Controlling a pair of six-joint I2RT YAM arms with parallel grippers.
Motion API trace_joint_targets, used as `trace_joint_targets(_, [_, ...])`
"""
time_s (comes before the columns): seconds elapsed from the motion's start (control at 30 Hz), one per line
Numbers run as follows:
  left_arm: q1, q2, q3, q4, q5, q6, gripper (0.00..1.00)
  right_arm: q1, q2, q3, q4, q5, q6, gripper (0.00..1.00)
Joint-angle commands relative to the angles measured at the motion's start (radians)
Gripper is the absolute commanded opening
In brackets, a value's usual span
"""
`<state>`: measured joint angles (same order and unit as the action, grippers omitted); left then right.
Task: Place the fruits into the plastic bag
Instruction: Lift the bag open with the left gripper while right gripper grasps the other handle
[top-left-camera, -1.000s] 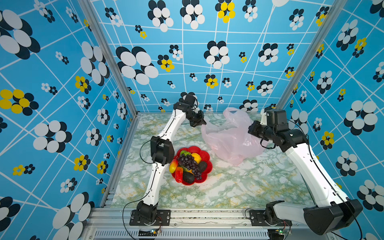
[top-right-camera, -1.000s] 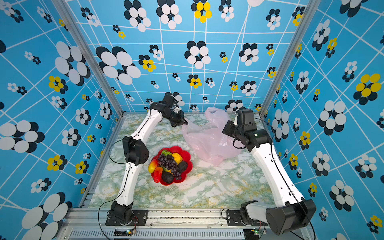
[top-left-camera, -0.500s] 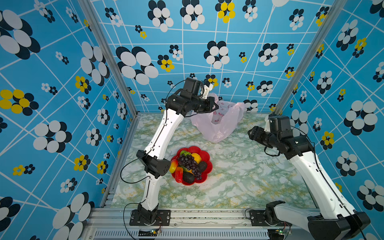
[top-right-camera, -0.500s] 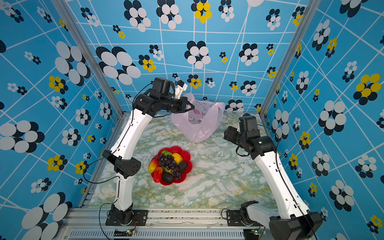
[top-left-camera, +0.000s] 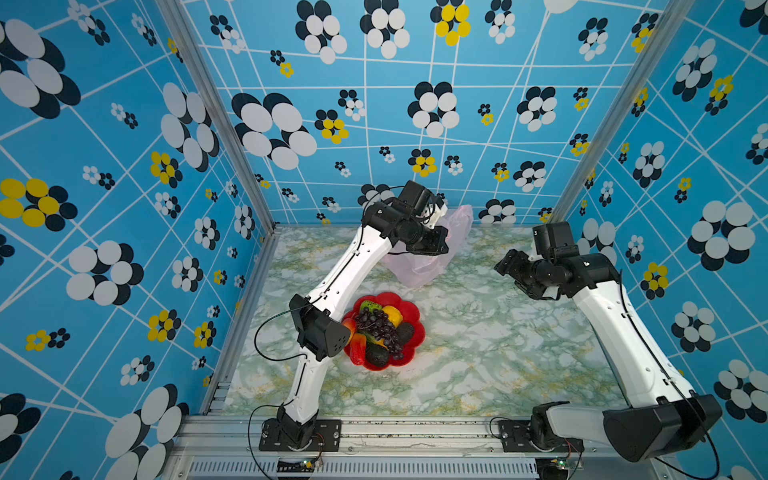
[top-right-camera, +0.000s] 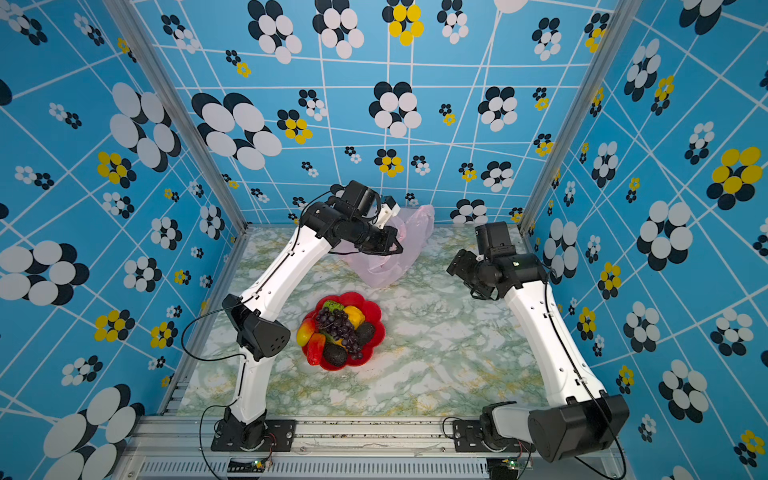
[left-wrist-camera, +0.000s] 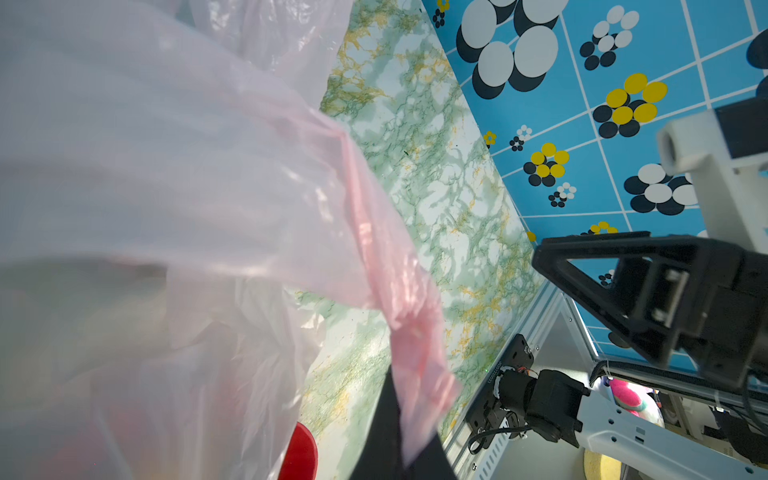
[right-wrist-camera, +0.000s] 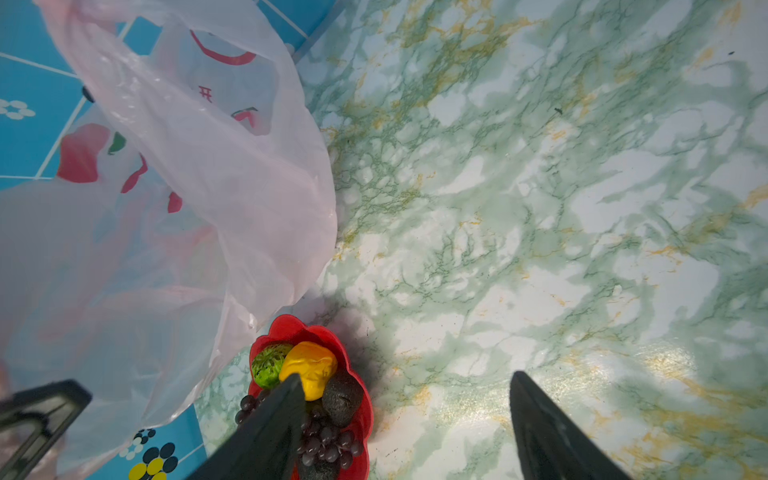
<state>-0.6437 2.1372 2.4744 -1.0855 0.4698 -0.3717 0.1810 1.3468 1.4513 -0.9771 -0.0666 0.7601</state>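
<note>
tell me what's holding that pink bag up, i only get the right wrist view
observer: the left pincer, shut on the plastic bag near the back wall.
operator: any fruit in the dish that my finger blocks
observer: yes, a red-yellow mango and a red fruit on the side of the red dish towards the left arm.
operator: where's my pincer from the dish
observer: the right pincer hangs open well to the dish's right in both top views, apart from it.

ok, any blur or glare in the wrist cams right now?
Left wrist view: plastic bag close to the lens is soft, table behind it sharp. Right wrist view: bright glare patch on the table, dark shadow beside the red dish.
</note>
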Motion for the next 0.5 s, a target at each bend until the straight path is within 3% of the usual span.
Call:
trace_joint_targets(0.0, [-0.017,-0.028,-0.031,-0.013,-0.013,0.027,0.00,-0.015,0.092,0.097,0.019,-0.060,0.003,0.82])
trace_joint_targets(0.17, [-0.044,-0.072,-0.089,-0.014,-0.031,0.048,0.00,-0.017,0.257,0.310,0.000,-0.098,-0.033,0.89])
trace_joint_targets(0.47, [-0.078,-0.122,-0.180,-0.010,-0.052,0.062,0.00,-0.017,0.470,0.573,-0.042,-0.131,0.017,0.96])
